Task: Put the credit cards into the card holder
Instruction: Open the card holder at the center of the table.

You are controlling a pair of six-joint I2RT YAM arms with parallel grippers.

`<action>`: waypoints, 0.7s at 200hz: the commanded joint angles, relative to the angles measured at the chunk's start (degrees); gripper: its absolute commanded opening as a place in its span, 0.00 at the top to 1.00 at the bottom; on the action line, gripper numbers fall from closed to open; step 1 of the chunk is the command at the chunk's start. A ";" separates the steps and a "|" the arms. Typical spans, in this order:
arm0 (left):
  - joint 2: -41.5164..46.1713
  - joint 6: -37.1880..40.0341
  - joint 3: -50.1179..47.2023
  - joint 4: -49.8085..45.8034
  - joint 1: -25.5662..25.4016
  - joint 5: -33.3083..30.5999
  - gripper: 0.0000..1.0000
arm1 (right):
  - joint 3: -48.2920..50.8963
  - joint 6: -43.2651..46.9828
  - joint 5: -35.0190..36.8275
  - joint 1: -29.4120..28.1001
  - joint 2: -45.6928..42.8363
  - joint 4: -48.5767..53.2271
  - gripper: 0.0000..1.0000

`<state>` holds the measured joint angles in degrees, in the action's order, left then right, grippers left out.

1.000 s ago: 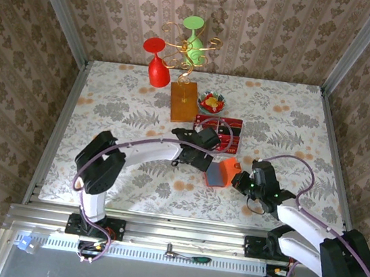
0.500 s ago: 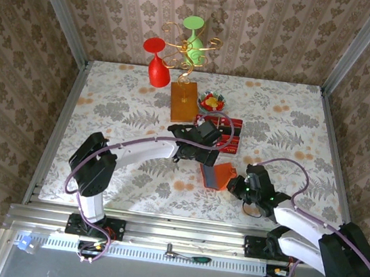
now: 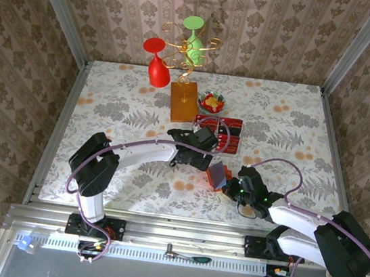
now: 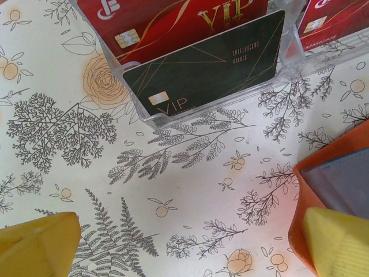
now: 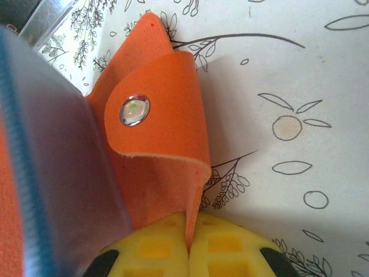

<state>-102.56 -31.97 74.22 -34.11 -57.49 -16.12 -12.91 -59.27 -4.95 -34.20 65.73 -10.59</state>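
In the last second the right arm has pulled the card holder (image 3: 217, 175) a little toward me and tipped it up. A moment ago it lay open and flat on the surface (image 3: 122, 96); now from above it shows a narrower shape, with the grey inner pocket facing the left arm. The right jaws are pressed together on the orange flap. In the right wrist view the flap curls out from between them, with its snap (image 5: 134, 109) turned toward the lens.

The left jaws stay spread wide and hold nothing. They have shifted only slightly, and hover low over the surface between the holder and the credit cards (image 3: 217, 130). The left wrist view shows a black card (image 4: 207, 63) at the front of a clear tray (image 4: 136, 109) with red ones behind it, and the edge of the holder (image 4: 340, 176) just beside the jaw on the right of that view.

My reading — the holder is now being presented with its pocket open, so the receiving side is ready. No card has been picked up yet, so loading has not begun. The next move is for the left arm to reach right, toward the card holder — a thin edge to grip, so I'd go slowly.
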 commanded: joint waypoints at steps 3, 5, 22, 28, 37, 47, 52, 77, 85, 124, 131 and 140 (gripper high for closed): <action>0.51 -0.64 0.94 -0.35 0.00 -0.59 0.00 | 0.16 -1.25 2.56 -0.61 0.71 0.74 1.00; 0.41 -0.64 1.04 -0.46 -0.06 -0.52 0.00 | 0.12 -1.21 2.57 -0.65 0.71 0.75 1.00; -0.33 -0.58 1.53 -0.68 -0.34 -0.49 0.00 | 0.06 -1.39 2.60 -0.76 0.84 0.68 1.00; -0.61 -0.40 1.74 -0.69 -0.41 -0.50 0.00 | 0.05 -1.41 2.75 -0.78 0.88 0.65 1.00; -1.10 -0.29 2.11 -1.27 -0.59 -0.83 0.01 | 0.05 -1.55 2.75 -0.88 0.89 0.66 1.00; -1.70 -0.05 2.91 -2.40 -0.92 -1.26 0.00 | 0.03 -1.53 2.84 -0.96 0.89 0.55 1.00; -2.02 0.01 3.54 -3.09 -1.08 -1.56 0.00 | 0.02 -1.56 2.84 -0.96 0.89 0.50 1.00; -3.42 0.12 5.76 -5.21 -1.91 -1.53 0.00 | -0.01 -1.81 3.04 -1.14 0.89 0.35 1.00; -3.69 -0.13 6.24 -5.69 -2.16 -1.14 0.00 | -0.01 -1.89 3.06 -1.21 0.84 0.33 1.00; -4.63 -3.94 6.75 -6.95 -3.10 1.54 0.00 | -0.25 -2.22 3.41 -1.40 0.73 0.46 1.00; -4.66 -4.79 6.54 -6.95 -3.36 1.88 0.00 | -0.34 -2.26 3.53 -1.42 0.71 0.54 1.00; -4.66 -5.81 6.14 -6.94 -3.82 2.05 0.00 | -0.37 -2.30 3.61 -1.54 0.62 0.56 1.00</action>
<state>-106.32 -33.93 79.64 -38.39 -60.34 -15.64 -12.91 -60.47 -3.64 -35.07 65.73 -10.72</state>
